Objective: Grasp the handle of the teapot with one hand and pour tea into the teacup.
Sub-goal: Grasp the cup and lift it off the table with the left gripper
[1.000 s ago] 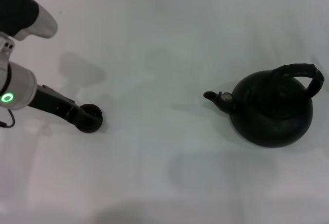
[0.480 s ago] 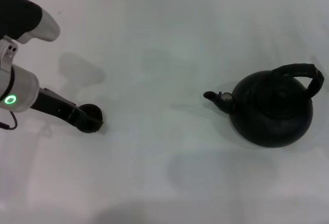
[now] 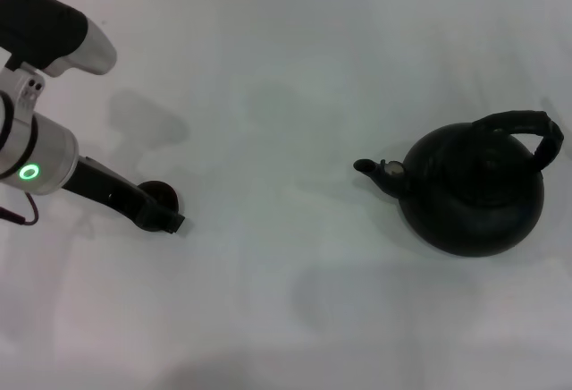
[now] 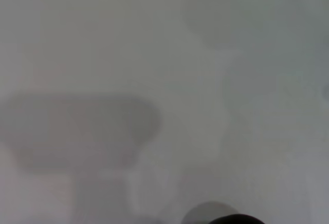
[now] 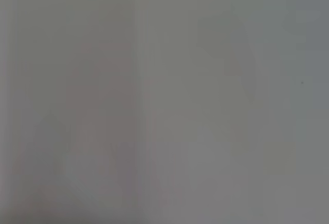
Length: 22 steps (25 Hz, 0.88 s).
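Note:
The black teapot [image 3: 474,195] stands on the white table at the right in the head view. Its spout [image 3: 368,167] points left toward the table's middle. The arched handle [image 3: 527,127] rises over its far right side. The small dark teacup [image 3: 157,193] sits at the left, partly covered by my left gripper [image 3: 166,222], which reaches over it from the left. A dark curved edge [image 4: 234,219] shows at the border of the left wrist view; I cannot tell what it is. My right gripper is out of view.
The white table [image 3: 286,95] lies between the cup and the teapot, with only soft shadows on it. The right wrist view shows only plain white surface [image 5: 164,100].
My left arm has shifted to the right and slightly down in the head view, and its tip now reaches past the cup's near right side. The teapot has not moved.

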Available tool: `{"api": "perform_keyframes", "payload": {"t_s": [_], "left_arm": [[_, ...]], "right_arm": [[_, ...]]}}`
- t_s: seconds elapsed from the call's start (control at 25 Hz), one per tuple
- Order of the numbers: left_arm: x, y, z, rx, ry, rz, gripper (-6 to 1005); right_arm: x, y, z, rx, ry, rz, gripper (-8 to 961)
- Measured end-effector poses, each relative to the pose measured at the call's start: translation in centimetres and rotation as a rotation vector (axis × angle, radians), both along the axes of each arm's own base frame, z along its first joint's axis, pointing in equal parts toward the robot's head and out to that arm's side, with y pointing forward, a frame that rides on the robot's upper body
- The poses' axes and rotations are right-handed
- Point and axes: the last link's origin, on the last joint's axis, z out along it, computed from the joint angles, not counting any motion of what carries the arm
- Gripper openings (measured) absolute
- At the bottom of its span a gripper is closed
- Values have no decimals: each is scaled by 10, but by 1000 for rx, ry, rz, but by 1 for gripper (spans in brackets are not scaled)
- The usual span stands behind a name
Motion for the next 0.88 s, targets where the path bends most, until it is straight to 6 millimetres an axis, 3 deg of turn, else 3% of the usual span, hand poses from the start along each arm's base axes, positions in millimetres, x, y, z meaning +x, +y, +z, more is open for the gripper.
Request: {"api": "perform_keyframes", "payload": {"t_s": [0.2, 0.56, 0.88], "left_arm": [[1, 1, 0, 3, 2, -1, 876], [3, 3, 1, 6, -2, -2, 705], [13, 12, 3, 17, 3, -31, 704]], "right_arm": [[1, 1, 0, -1, -2, -6, 785], [1, 5, 0, -3, -10, -13, 784], [0, 7, 1, -1, -16, -8, 783]]}}
